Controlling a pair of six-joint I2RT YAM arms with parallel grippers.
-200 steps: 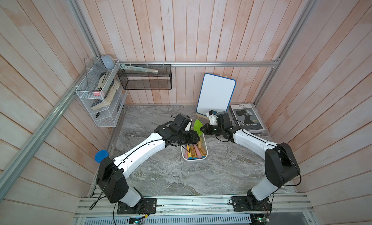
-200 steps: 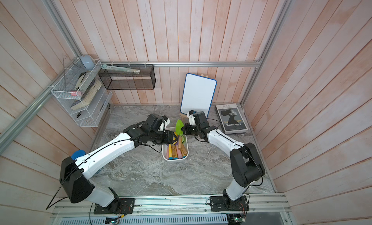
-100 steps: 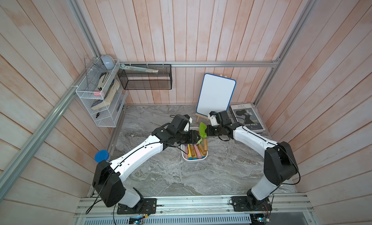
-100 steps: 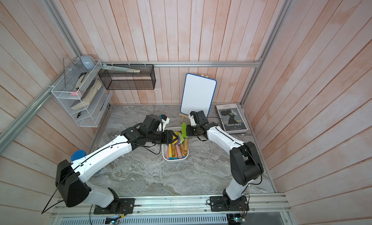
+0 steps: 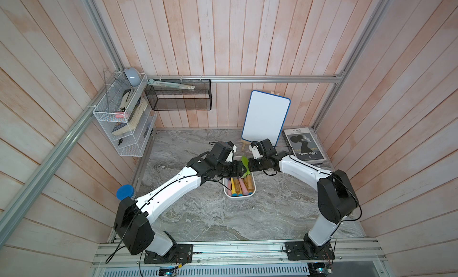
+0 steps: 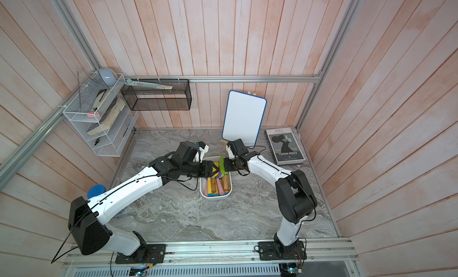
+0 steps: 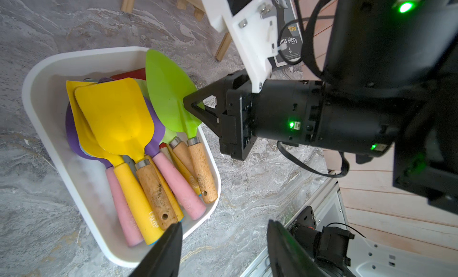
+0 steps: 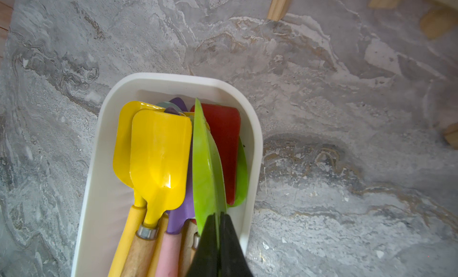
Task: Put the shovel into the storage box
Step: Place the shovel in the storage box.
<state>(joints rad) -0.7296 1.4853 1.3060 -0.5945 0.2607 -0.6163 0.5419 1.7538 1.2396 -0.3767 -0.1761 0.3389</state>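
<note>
The green shovel (image 7: 168, 90) now lies lower, handle inside the storage box (image 7: 34, 97), your right gripper (image 8: 219, 216) clamped on its blade, so releasing looks next.

From the right wrist, the right gripper's (image 8: 219, 217) black fingers run off the picture's edge, and the green shovel's (image 8: 205, 164) handle goes out of sight behind them. The storage box (image 8: 99, 164) is cut off at the end nearest those fingers. Well past the fingertips, the wooden easel legs (image 8: 438, 23) are blurred. From its own wrist, only two fingertips of the left gripper (image 7: 224, 223) show.
</note>
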